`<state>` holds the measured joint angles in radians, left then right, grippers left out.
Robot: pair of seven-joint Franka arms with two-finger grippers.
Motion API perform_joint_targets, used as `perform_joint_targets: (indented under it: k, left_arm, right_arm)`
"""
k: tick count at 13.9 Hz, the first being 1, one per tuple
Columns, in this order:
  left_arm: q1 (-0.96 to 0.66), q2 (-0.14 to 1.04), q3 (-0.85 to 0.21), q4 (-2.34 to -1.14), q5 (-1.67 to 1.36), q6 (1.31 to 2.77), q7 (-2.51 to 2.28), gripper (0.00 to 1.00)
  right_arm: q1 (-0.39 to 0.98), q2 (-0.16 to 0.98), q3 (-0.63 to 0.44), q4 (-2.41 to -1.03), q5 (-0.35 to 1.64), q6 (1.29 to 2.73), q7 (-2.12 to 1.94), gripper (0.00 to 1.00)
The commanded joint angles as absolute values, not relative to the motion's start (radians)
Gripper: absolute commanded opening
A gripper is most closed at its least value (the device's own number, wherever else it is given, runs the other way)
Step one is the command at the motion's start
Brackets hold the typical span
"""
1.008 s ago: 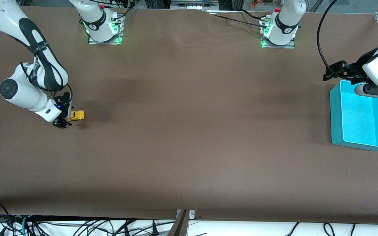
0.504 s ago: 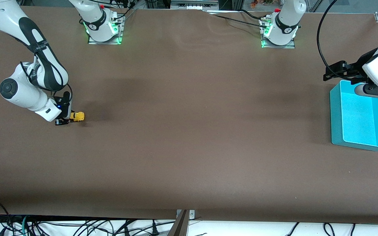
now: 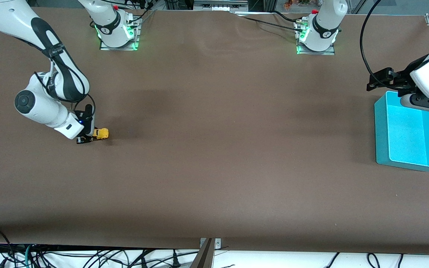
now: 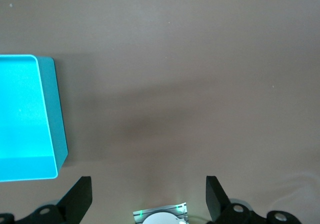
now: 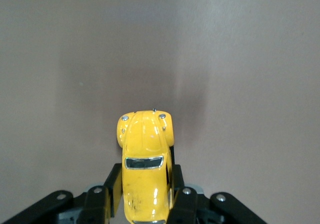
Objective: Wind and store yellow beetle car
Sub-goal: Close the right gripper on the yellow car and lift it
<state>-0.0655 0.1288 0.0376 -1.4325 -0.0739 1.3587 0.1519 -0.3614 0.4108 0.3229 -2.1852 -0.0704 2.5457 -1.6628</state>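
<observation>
Yellow car [image 3: 101,133], low on the brown table [image 3: 214,149] at the frame's left, is pinched by the right gripper [image 3: 89,138], so drag it straight with wheels pressed down (for winding), while the left gripper [image 3: 382,79] waits spread above the bin [image 3: 381,130].
</observation>
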Motion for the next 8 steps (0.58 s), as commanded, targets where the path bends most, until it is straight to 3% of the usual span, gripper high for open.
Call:
perform_joint_targets:
  k: [1,8]
  left_arm:
    - [-0.066,0.143,0.038,-1.404,-0.061,1.351,0.343,1.0]
    - [-0.064,0.167,0.041,-1.404,-0.049,1.35,0.866,1.0]
  right_arm:
    - [-0.37,0.403,0.34,-2.184,-0.075,2.551,-1.605,0.0]
    - [-0.264,0.423,0.37,-2.148,-0.08,2.539,-1.422,0.0]
